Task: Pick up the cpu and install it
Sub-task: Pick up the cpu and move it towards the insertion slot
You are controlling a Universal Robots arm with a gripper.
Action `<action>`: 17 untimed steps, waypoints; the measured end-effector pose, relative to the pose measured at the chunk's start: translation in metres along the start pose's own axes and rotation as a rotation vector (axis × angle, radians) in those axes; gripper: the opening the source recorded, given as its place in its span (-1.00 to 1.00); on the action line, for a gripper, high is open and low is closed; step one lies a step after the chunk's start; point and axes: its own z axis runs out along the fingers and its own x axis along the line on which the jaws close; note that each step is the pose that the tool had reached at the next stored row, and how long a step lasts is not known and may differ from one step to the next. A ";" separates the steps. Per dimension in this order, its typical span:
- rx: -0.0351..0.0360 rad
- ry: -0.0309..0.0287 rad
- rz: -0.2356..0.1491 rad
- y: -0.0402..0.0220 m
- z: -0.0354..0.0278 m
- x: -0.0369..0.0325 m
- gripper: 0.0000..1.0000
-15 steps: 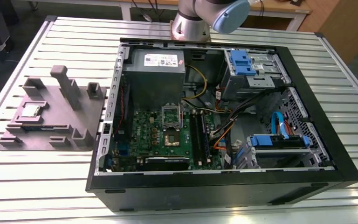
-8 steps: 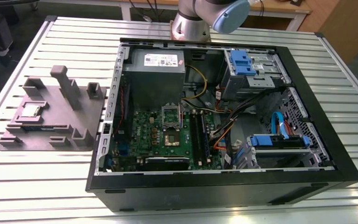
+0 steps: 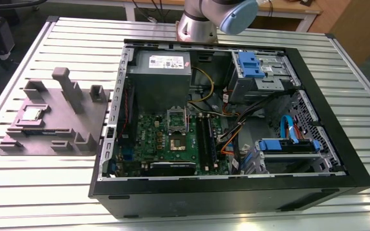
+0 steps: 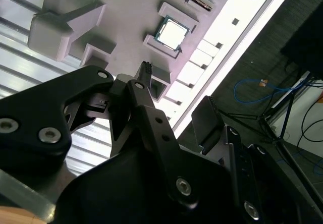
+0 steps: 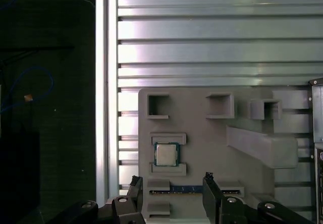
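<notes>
claw (image 5: 171, 183) apart, gripping nothing, hanging over the grey tray (image 5: 212, 143) | cpu (image 5: 165, 154) lies flat in a tray pocket, untouched, near the claw | open computer case (image 3: 236, 197) beside the tray on the surface (image 3: 37, 192)

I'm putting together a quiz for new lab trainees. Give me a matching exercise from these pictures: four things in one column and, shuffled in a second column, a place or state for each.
Things
1. cpu
2. tray
3. computer case
4. gripper

Places or states
A. open and empty, above the tray
B. lying on its side, cover off, insides exposed
C. seated in a small recess of the tray
D. on the slatted table, at the exterior view's left of the case

Pairs: 1-C, 2-D, 3-B, 4-A
</notes>
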 end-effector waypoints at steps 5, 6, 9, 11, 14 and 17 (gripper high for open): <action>0.0000 -0.0001 0.000 0.0000 0.0009 0.0000 0.18; 0.0000 0.0000 0.000 -0.0001 0.0011 0.0000 0.18; 0.0000 0.0000 0.000 -0.0002 0.0041 0.0000 0.18; 0.0000 0.0000 0.000 -0.0003 0.0063 0.0000 0.18; 0.0000 0.0000 0.000 -0.0003 0.0069 0.0000 0.18; 0.0000 0.0000 0.000 -0.0003 0.0076 0.0000 0.18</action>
